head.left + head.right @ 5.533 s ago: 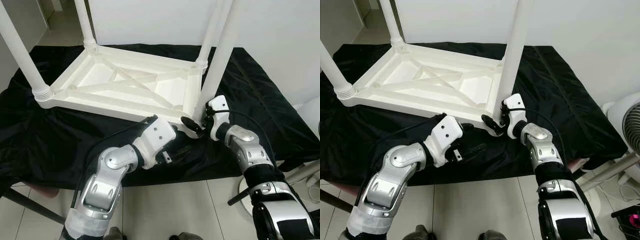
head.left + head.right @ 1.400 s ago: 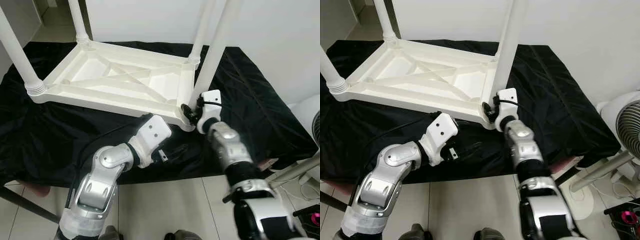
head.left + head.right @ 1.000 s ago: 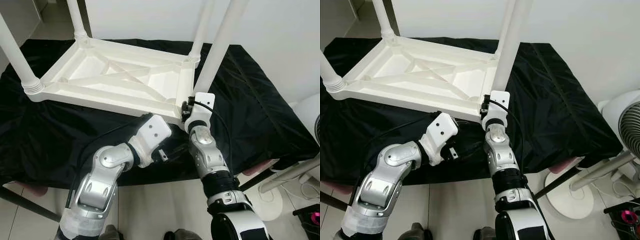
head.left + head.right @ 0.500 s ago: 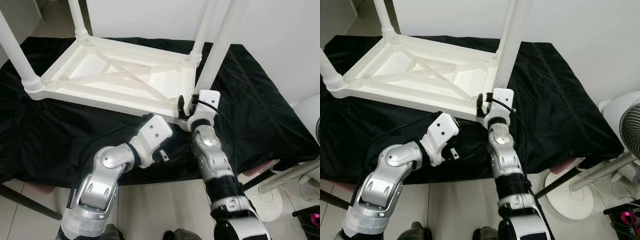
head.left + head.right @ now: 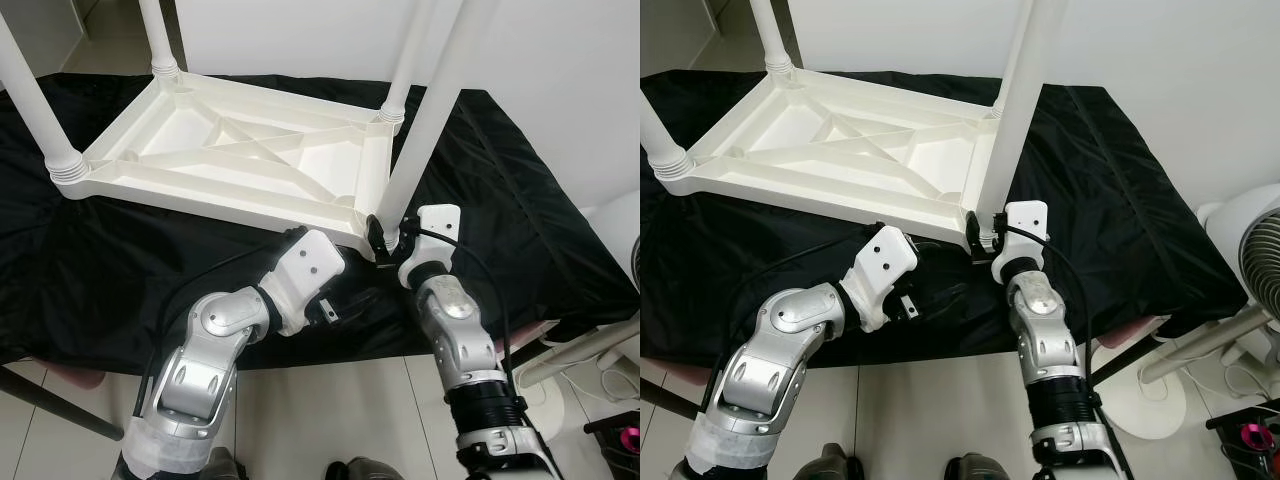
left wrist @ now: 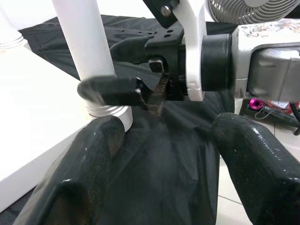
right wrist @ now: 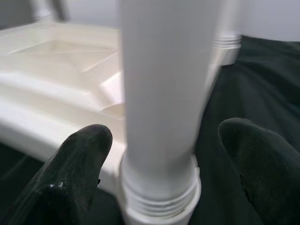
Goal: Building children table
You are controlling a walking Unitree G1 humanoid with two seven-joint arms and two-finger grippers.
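Table: the white children's table [image 5: 250,165] lies upside down on a black cloth [image 5: 500,200], four legs pointing up.
Task's thing: the near-right leg [image 5: 425,120], seated in the table's near-right corner socket.
Long axis: close to upright, leaning slightly right toward the top.
Right gripper [image 7: 159,154]: fingers spread, one on each side of the leg's ribbed base; in the right wrist view the leg stands between the pads [image 7: 82,154], apparently not yet touching either.
Way from the fingers: straight ahead, centred in the gap, just above the socket collar.
Left gripper [image 6: 154,154]: fingers apart, holding nothing, low over the cloth just left of that corner, pointing right toward the leg.
Nearer arm: the right; closing there would clamp the leg's base, in my judgement.
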